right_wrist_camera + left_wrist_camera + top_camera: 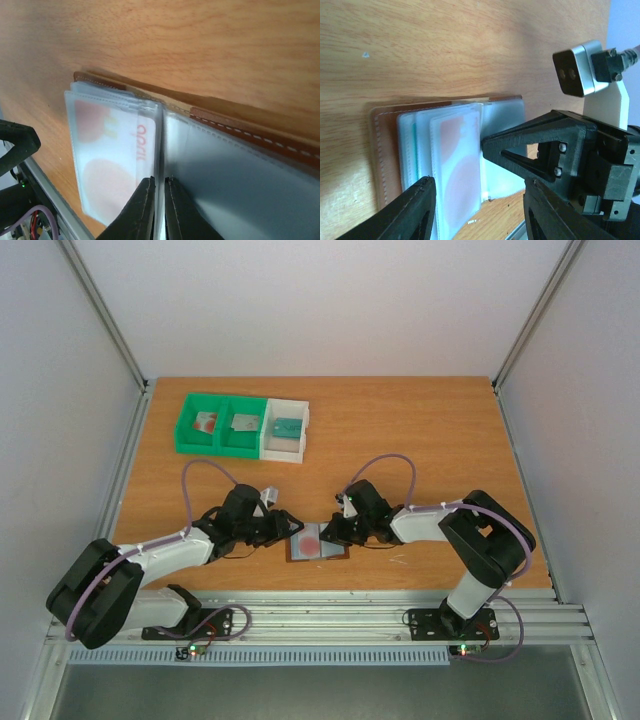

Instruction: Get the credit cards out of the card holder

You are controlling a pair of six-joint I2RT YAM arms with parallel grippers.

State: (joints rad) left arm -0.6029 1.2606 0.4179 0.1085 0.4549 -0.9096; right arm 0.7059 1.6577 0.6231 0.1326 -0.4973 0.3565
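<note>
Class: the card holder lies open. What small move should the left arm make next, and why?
Probably lower the left gripper and close on the white red-marked card: its fingers stand apart either side of it, and the shut right gripper sits at the fold of the card holder, seemingly steadying it.

One card holder (385, 150), two end effectors (294, 530) (329, 534)

The only writing I can spot is a short word of red lettering (141, 142) on the white card (112, 170) lying uppermost in the open card holder (240, 127). It runs sideways along the card's edge. It's blurred behind plastic, perhaps four or five small letters, and I can't make it out.
</note>
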